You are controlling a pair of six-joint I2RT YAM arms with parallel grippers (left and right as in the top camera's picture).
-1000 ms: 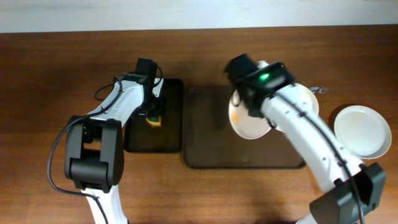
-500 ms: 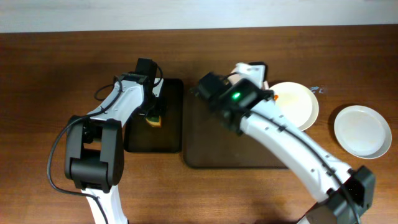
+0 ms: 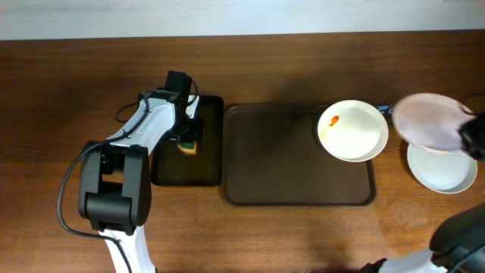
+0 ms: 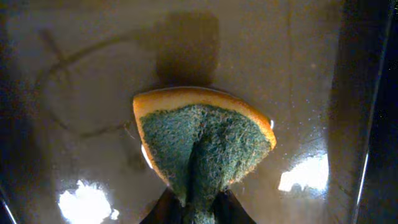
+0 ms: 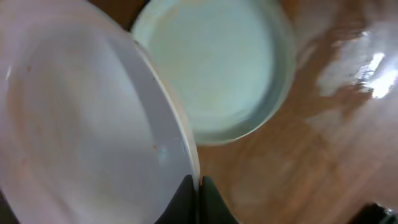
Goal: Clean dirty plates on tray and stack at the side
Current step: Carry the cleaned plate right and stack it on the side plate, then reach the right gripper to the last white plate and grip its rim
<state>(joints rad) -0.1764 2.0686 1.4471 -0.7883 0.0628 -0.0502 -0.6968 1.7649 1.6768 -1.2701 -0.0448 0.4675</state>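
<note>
One white plate [image 3: 352,130] with an orange-red smear lies on the right end of the dark brown tray [image 3: 273,163]. My right gripper [image 3: 468,136] is shut on the rim of a second white plate [image 3: 429,121], holding it in the air over a third plate [image 3: 443,168] that rests on the table right of the tray. In the right wrist view the held plate [image 5: 81,118] is tilted and looks clean, with the resting plate [image 5: 217,68] behind it. My left gripper [image 4: 199,211] is shut on a green and yellow sponge [image 4: 202,143] over the black tray [image 3: 182,171].
The narrow black tray lies left of the brown tray, its wet surface [image 4: 93,93] shining under the sponge. Bare wooden table [image 3: 250,235] runs along the front.
My right arm has swung from over the brown tray to the far right, carrying a plate above the one on the table. The smeared plate now shows in full. The left arm has not moved.
</note>
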